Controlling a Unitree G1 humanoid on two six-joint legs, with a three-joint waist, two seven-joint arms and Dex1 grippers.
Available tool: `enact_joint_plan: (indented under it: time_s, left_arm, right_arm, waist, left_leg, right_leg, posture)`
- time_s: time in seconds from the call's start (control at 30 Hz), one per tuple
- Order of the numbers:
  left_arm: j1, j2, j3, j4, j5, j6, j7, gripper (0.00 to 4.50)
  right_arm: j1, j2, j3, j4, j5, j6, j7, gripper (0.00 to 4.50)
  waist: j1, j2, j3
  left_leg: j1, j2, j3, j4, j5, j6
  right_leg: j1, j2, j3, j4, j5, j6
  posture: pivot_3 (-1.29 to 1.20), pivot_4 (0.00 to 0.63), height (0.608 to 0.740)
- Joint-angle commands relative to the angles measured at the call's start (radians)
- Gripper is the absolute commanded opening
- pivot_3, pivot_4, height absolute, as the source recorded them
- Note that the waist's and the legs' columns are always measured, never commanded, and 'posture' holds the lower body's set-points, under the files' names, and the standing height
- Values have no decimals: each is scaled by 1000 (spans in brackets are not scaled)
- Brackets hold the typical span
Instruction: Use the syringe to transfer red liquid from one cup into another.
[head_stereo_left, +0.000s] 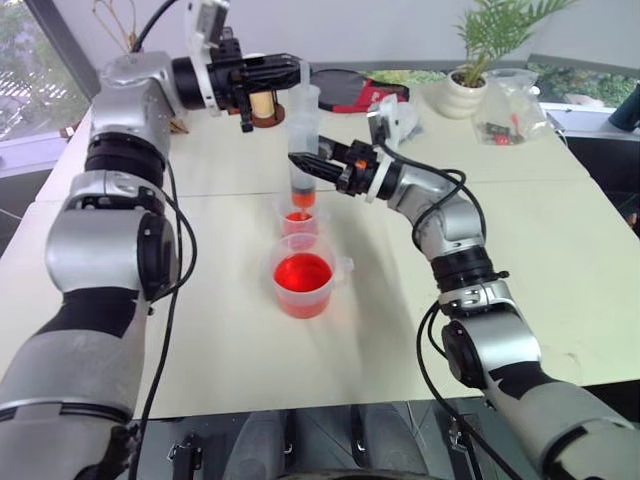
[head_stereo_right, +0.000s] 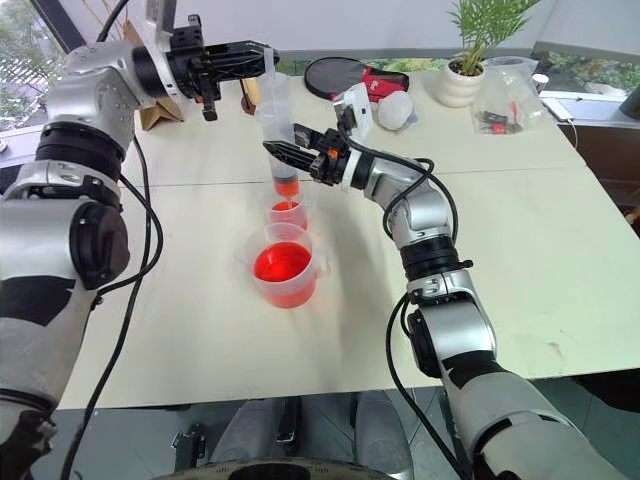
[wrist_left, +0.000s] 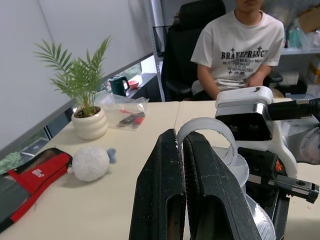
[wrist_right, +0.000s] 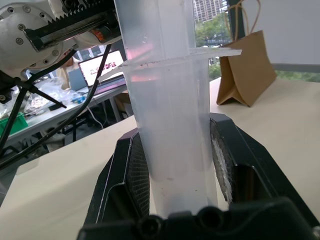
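Note:
The syringe (head_stereo_left: 303, 130) stands upright over the table, its orange tip just above the small narrow cup (head_stereo_left: 300, 222), which holds a little red liquid (head_stereo_left: 299, 216). Some red liquid also sits low in the barrel. My right gripper (head_stereo_left: 304, 162) comes in from the right and is shut on the barrel (wrist_right: 172, 125). My left gripper (head_stereo_left: 293, 69) reaches in level from the left, shut on the white ring (wrist_left: 207, 131) at the plunger's top. The wider cup (head_stereo_left: 303, 283) with the pour lip stands nearer to me, with red liquid (head_stereo_left: 302, 272) in it.
At the back of the table are a tall glass with cream contents (head_stereo_left: 263, 104), a red and black case (head_stereo_left: 345, 90), a white fluffy ball (wrist_left: 91, 163), a potted plant (head_stereo_left: 466, 88) and a clear bag (head_stereo_left: 510, 110). A person (wrist_left: 240, 45) sits across the table.

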Motion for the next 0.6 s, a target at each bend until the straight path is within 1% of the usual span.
enact_joint_plan:
  time_s: [0.03, 0.27, 0.6]
  left_arm:
    - [49, -10, -1, -49, -12, 41, -31, 49]
    - [154, -42, -14, -121, -6, 47, -3, 49]
    - [191, -65, -23, -138, -1, 45, 22, 49]
  right_arm:
    - [-68, 10, -21, -29, 9, -33, -3, 1400]
    - [-102, 2, -37, 0, 0, -51, 2, 1400]
    - [-145, -1, -58, 34, -3, -75, -1, 1400]
  waist:
    - [0, 0, 0]
    - [0, 0, 0]
    - [0, 0, 0]
  left_leg:
    - [0, 0, 0, 0, 0, 0]
    - [0, 0, 0, 0, 0, 0]
    - [0, 0, 0, 0, 0, -1]
  right_leg:
    - [0, 0, 0, 0, 0, 0]
    - [0, 0, 0, 0, 0, 0]
    - [0, 0, 0, 0, 0, 0]
  posture:
    - [0, 150, 740]
    - [0, 150, 740]
    - [0, 150, 740]
